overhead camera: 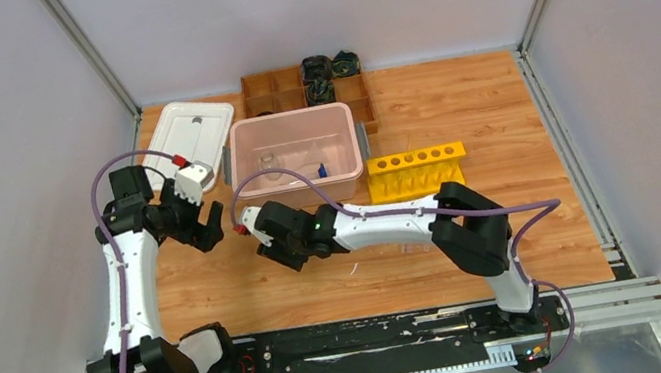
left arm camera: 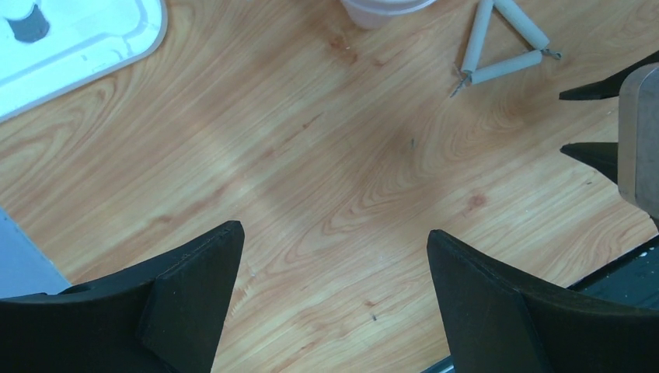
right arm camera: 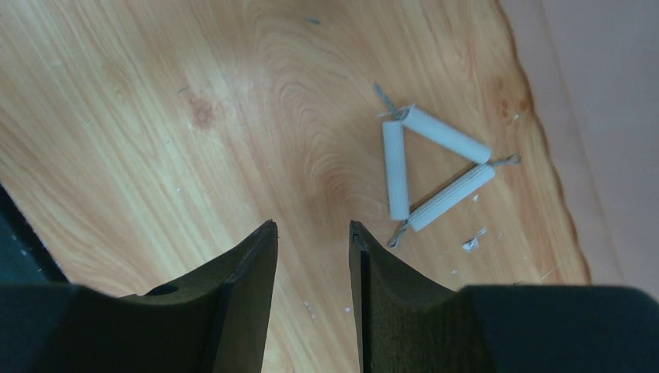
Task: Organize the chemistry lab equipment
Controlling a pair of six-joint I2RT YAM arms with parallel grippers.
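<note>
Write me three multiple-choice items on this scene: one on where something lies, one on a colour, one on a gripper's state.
1. The white triangle lies: A. on the white lid; B. on the bare table beside the pink bin; C. in the wooden box.
2. The tube rack next to the bin is: A. yellow; B. green; C. red.
3. The left gripper is: A. shut on the triangle; B. open and empty; C. shut on the bin's rim.

Answers: 1 B, both wrist views show it flat on the wood close to the bin. 2 A, plain in the top view. 3 B, its jaws stand wide apart over bare wood.
</note>
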